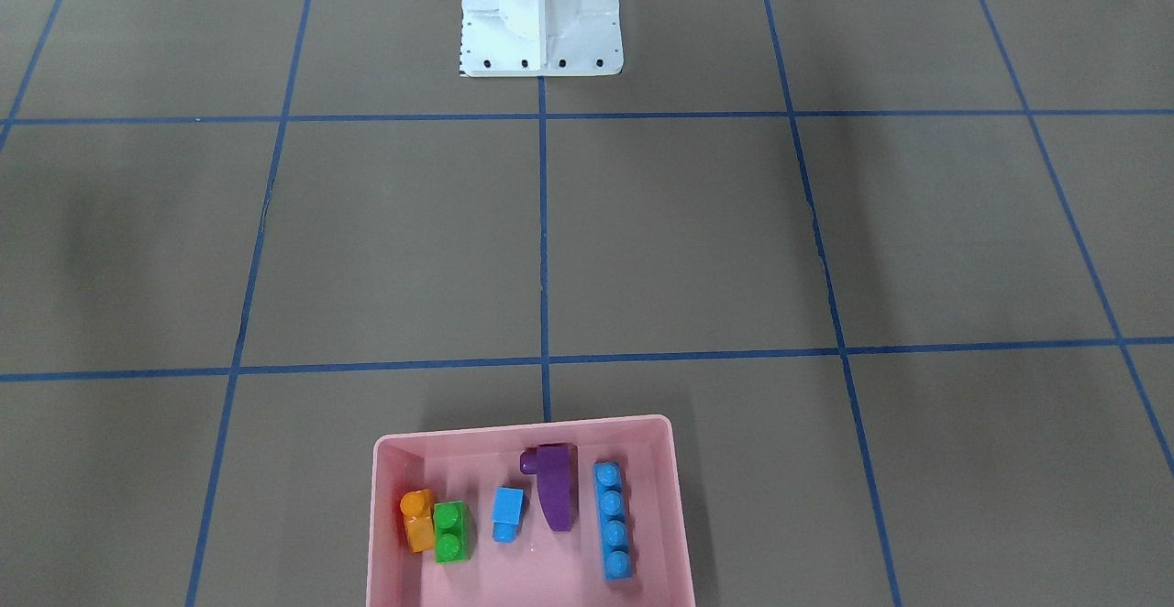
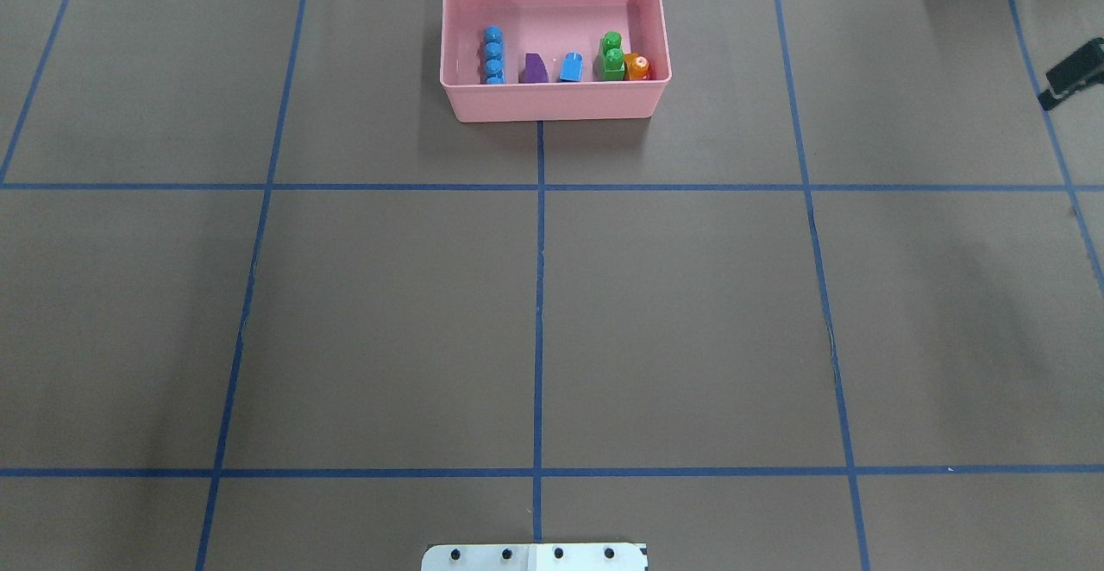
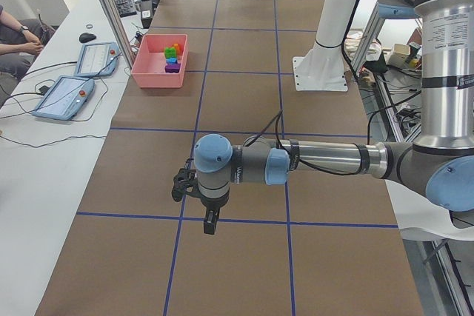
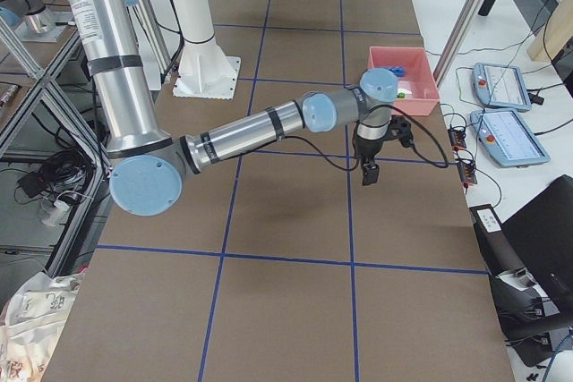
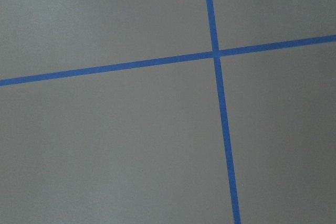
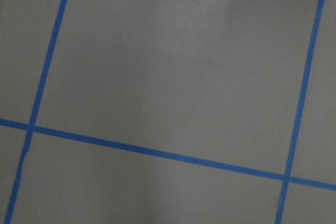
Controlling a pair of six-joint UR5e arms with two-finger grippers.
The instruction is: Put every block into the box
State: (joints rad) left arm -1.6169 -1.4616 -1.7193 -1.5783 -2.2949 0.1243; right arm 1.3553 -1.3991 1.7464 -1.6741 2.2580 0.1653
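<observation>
Risk, judged: the task looks finished, so the main hazard is a needless further move. An arm sweeping low toward 12 o'clock in the overhead view could strike a wall of the box (image 1: 523,425). The box sits close to the far edge of the table (image 1: 688,240), so a knock could push it toward that edge or tip blocks out. A redundant grasp inside could also lift a block out again.

Location: all blocks lie inside the box, in a row. In the front-facing view they run from 9 o'clock to 3 o'clock.

Count:
- orange block (image 1: 417,520): 1, at the 9 o'clock end, touching the green one.
- green two-stud block (image 1: 450,532): 1.
- small blue block (image 1: 507,511): 1, middle of the row, apart from its neighbours.
- purple curved block (image 1: 555,492): 1.
- long blue four-stud block (image 1: 613,520): 1, at the 3 o'clock end.
- blocks in total: 5.
- box: 1.

End effectors: 2.
- left gripper (image 3: 211,221): hangs over bare table, well apart from the box. Nothing shows in its grasp, and how far its jaws are parted cannot be told.
- right gripper (image 4: 369,172): hangs above the table well to the side of the box. Its jaw opening cannot be told either.
</observation>
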